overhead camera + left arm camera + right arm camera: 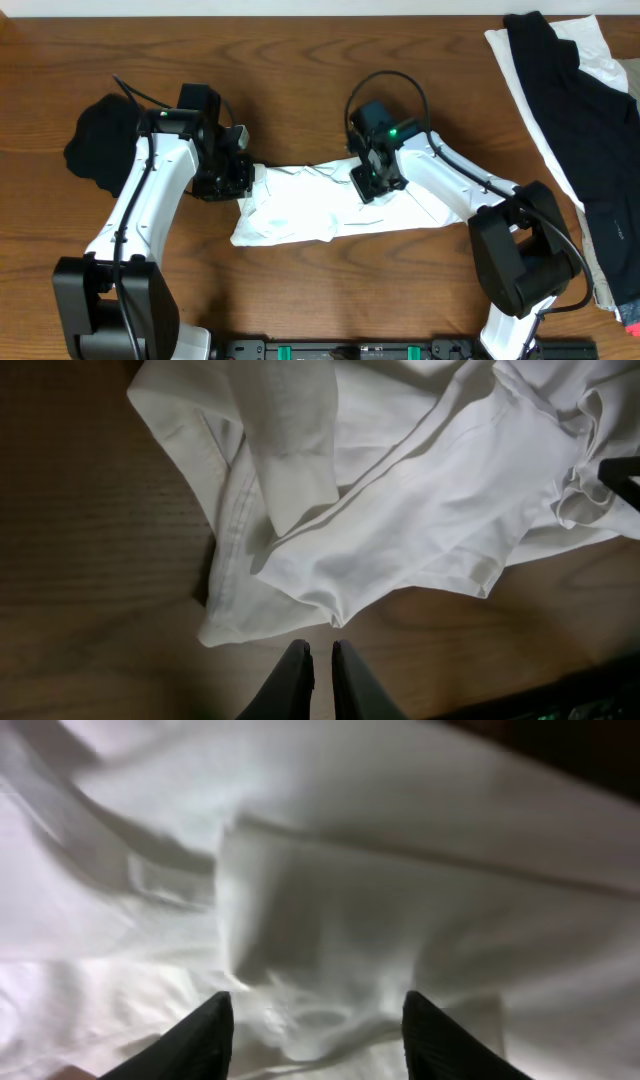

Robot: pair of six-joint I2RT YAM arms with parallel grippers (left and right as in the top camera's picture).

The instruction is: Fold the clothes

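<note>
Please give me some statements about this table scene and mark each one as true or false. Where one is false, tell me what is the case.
1. The white T-shirt lies crumpled on the wooden table. True.
2. The left pincer is wide open. False: its fingers are shut together with nothing between them, just short of the shirt's edge.
3. The right pincer is open above white cloth of the shirt. True.
4. Only white clothes lie at the table's right edge. False: a black garment lies over white fabric there.
5. Another dark garment lies at the table's left side, apart from the shirt. True.
</note>
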